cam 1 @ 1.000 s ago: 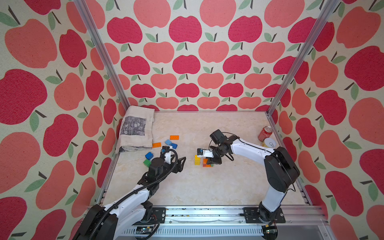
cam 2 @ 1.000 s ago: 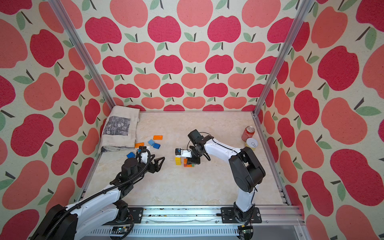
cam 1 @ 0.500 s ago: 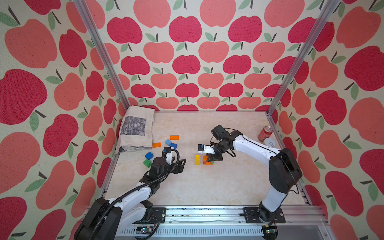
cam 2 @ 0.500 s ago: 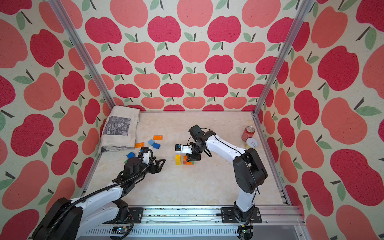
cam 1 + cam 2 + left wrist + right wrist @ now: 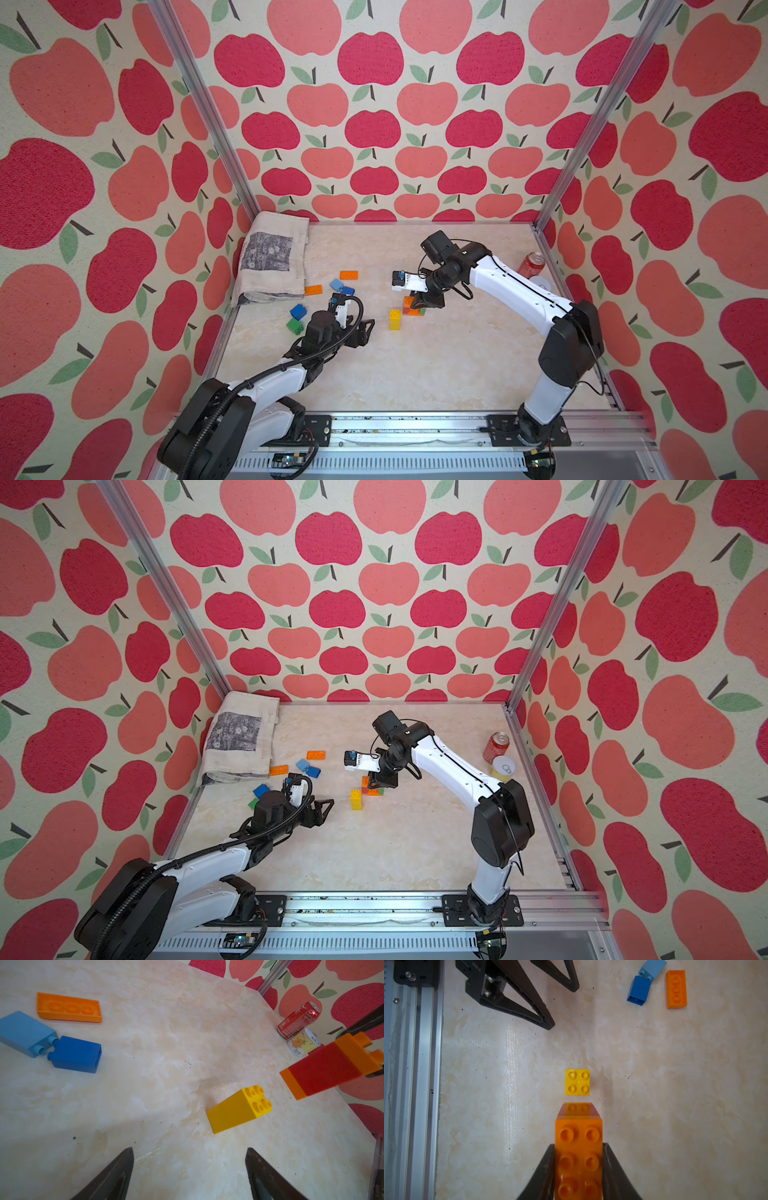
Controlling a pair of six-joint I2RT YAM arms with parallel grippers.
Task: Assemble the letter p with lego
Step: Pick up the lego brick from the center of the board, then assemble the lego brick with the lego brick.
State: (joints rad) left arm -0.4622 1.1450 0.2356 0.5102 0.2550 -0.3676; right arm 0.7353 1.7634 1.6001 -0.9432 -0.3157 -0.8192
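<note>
Pinched narrow in the right gripper: an orange and red stack of lego, orange on top, red under it, orange at the foot, with a finger pressed on each side of the top brick. Sits near the middle of the table, just beside a yellow stack and apart from it. Hard to tell whether its foot touches the tabletop.

Upright, studs up, free of both grippers: the yellow stack, seen from straight above in the right wrist view.

Toward the left side, loose on the table: a light blue brick and a dark blue brick, both on their sides with stud ends meeting. Near them, a flat orange brick lying studs down. Just beside the folded cloth, a second flat orange brick. Closer to the left arm, another blue brick and a green brick, side by side.

Spread wide and empty, low over the table: the left gripper, pointing at the yellow stack, near it but not touching.

By the right wall, well apart from the bricks: a red soda can and a small yellow-and-white can just beside it.
</note>
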